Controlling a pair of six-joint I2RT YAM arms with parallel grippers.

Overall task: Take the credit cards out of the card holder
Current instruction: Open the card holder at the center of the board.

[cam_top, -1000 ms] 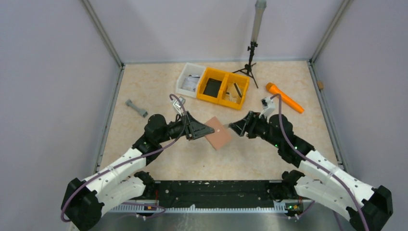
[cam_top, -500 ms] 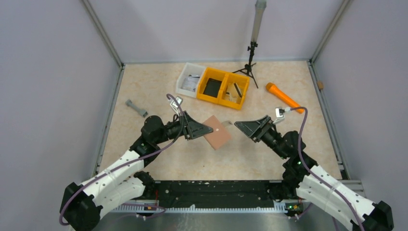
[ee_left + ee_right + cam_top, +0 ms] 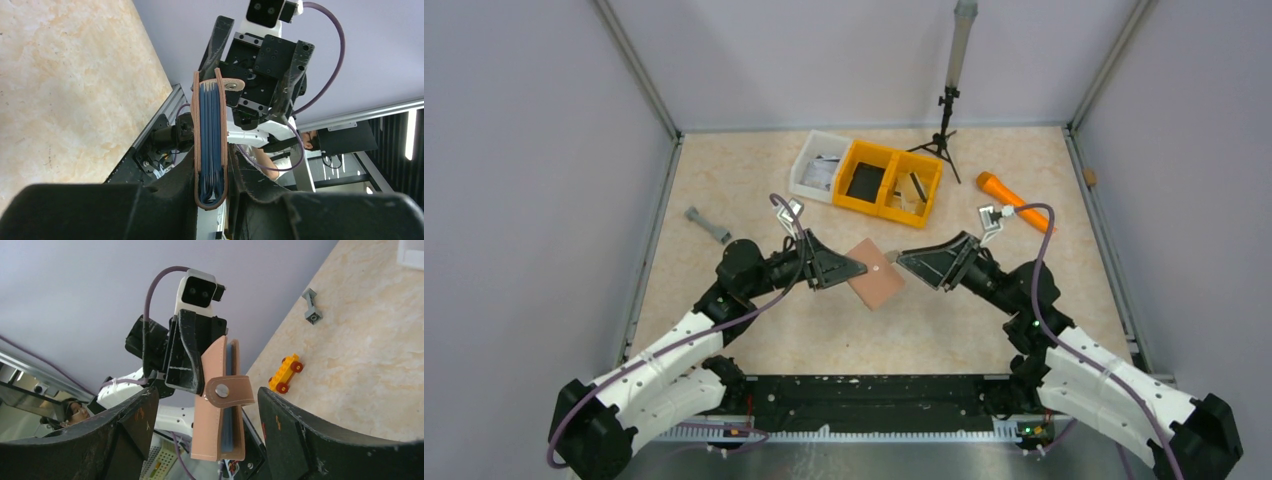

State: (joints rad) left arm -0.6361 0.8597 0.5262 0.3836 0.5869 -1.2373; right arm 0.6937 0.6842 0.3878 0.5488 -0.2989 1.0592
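Left gripper [image 3: 211,180]: jaws clamped on the folded end of the card holder [image 3: 210,135]. The holder is held on edge in the air above the table [image 3: 754,180], its open end turned toward the right arm. Right gripper [image 3: 220,410]: jaws wide apart, one finger on either side of the holder's open end, and apparently not touching it. Holder: brown leather-like covers with blue-grey leaves packed between them. It is probably light and soft, and apt to bend or twist if tugged against its single grip. Credit cards: they cannot be told from the leaves. They are presumably thin, stiff and slick, best pinched by an exposed edge at the open end. Tab [image 3: 227,390]: lies across that open end, and whether its snap is fastened cannot be told. It is the likely obstruction. Beyond the holder: white bin [image 3: 819,165], yellow bins [image 3: 889,183], tripod [image 3: 944,130]. Beyond and right of the holder: orange tool [image 3: 1016,203]. Left of the holder: grey block [image 3: 708,225] and toy car [image 3: 285,379]. All stand well apart from the holder.
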